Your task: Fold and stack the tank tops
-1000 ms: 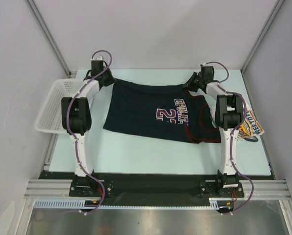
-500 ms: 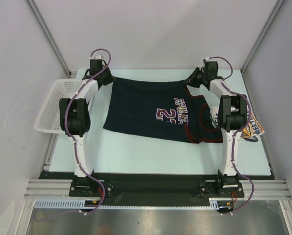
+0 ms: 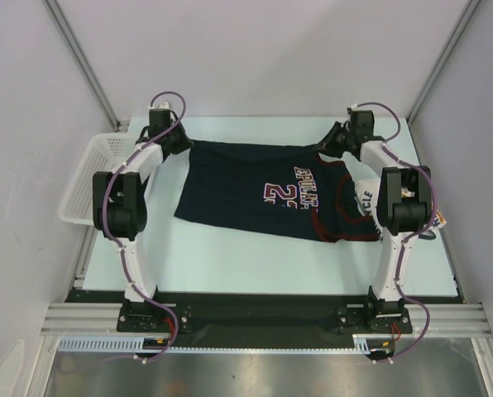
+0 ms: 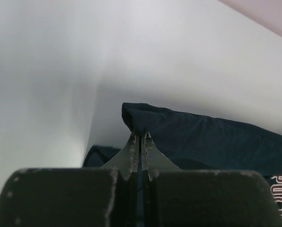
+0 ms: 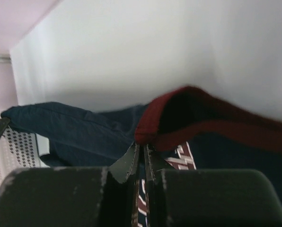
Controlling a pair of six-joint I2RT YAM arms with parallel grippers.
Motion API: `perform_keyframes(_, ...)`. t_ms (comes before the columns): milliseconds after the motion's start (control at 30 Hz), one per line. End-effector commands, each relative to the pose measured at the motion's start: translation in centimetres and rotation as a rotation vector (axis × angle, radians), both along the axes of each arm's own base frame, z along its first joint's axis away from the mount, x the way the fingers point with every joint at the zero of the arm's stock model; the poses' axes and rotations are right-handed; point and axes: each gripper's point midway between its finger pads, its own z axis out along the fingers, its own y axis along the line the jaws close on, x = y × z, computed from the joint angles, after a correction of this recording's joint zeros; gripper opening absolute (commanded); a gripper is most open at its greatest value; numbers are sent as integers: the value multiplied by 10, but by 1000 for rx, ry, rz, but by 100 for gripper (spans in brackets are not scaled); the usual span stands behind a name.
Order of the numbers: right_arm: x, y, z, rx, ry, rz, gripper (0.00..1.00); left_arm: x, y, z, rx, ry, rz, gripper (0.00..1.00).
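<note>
The navy tank top (image 3: 255, 190) with dark-red trim lies spread on the table, its chest print facing up. My left gripper (image 3: 182, 143) is shut on its far left corner; in the left wrist view the fingertips (image 4: 140, 138) pinch a fold of navy cloth (image 4: 202, 137). My right gripper (image 3: 324, 146) is shut on the far right corner; in the right wrist view it (image 5: 141, 147) clamps the cloth just below the red-trimmed edge (image 5: 153, 116). The white tank top (image 3: 365, 201) lies at the right, mostly hidden under my right arm.
A white mesh basket (image 3: 88, 178) stands at the table's left edge, beside my left arm. White walls enclose the table at the back and on both sides. The arms' bases sit on a black strip (image 3: 255, 310) at the near edge.
Both elbows have swung a little outward, and my right gripper has risen a little. My right elbow has swung right and covers more of the white top.
</note>
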Motion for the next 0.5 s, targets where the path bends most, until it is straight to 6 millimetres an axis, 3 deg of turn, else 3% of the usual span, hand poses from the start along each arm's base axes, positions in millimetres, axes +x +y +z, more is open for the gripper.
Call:
perform_keyframes(0, -16, 4, 20, -33, -65, 1, 8, -3, 7, 32, -5, -79, 21, 0)
perform_keyframes(67, -32, 5, 3, -41, -31, -2, 7, -11, 8, 24, -2, -62, 27, 0)
perform_keyframes(100, -35, 6, 10, -42, -52, -1, 7, -14, 9, 26, 1, -67, 31, 0)
perform_keyframes(167, -44, 10, 6, -55, -46, 3, 7, -22, 12, 17, 9, -46, 42, 0)
perform_keyframes(300, -69, 17, -10, -79, -7, 22, 7, -36, 18, 19, 19, -45, 62, 0)
perform_keyframes(467, -94, 24, -9, -125, -19, 26, 6, -53, 21, 12, 24, -33, 70, 0)
